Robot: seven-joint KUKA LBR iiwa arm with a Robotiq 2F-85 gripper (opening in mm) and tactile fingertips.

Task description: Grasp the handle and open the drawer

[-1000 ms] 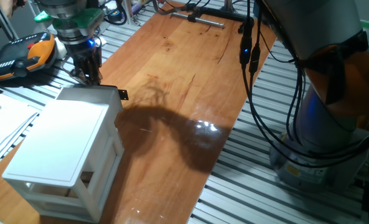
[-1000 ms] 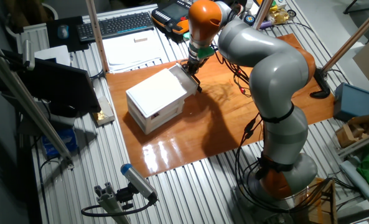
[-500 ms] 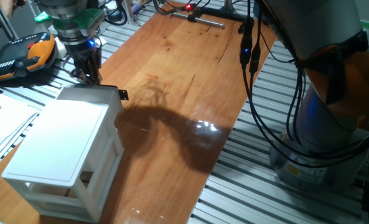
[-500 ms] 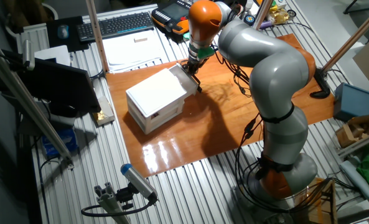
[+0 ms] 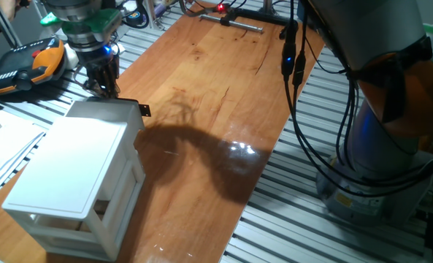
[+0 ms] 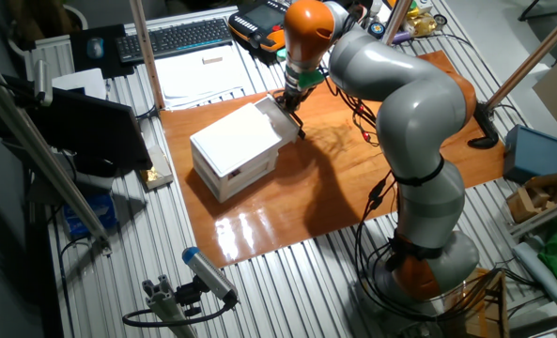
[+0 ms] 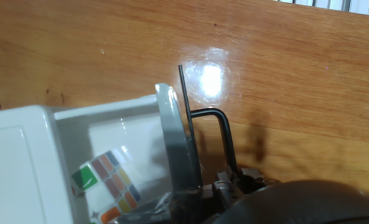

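While the drawer (image 7: 109, 149) already stands partly out of the cabinet (image 5: 70, 175) on the table (image 5: 223, 95), showing a coloured cube (image 7: 106, 183) inside, its handle (image 5: 144, 111) juts from the front edge. The pincer (image 5: 103, 88) sits at that front wall; whether it is clamped I cannot tell. I judge a straight, level pull away from the cabinet works best. Only the pincer has closed further since the earlier frames
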